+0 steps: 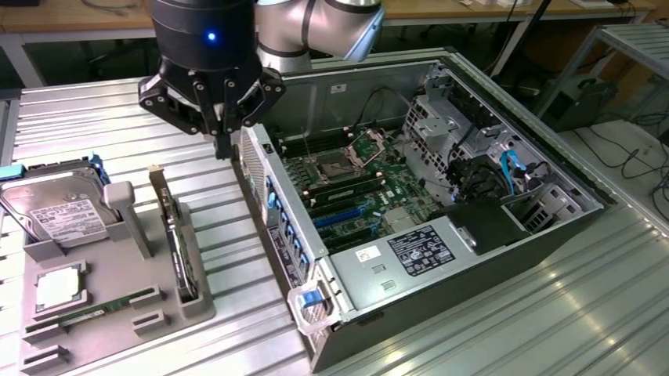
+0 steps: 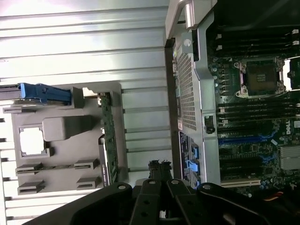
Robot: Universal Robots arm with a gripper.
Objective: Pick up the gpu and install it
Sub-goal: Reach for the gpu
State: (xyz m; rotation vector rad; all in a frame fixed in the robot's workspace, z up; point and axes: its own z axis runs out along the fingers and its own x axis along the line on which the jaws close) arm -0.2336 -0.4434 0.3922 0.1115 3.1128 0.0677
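While my claw (image 1: 222, 147) hangs pinched shut with nothing in it, I start at the exterior view's left, where a gray holder (image 1: 197, 309) sits on the ribbed metal bench (image 1: 115, 117). It carries a hard drive (image 1: 58, 210), a square chip (image 1: 61, 286) and a narrow memory stick (image 1: 105, 307). The gpu (image 1: 175, 239) stands on edge along the holder's side nearest the computer case (image 1: 471, 305), untouched. My claw hovers over the gap between holder and case, close to the case's vented back wall and apart from the gpu. In the wrist view the gpu (image 2: 107, 136) is a thin green strip, and my claw (image 2: 159, 166) is closed over bare bench. Further right the case lies open, showing its motherboard (image 1: 356, 188).
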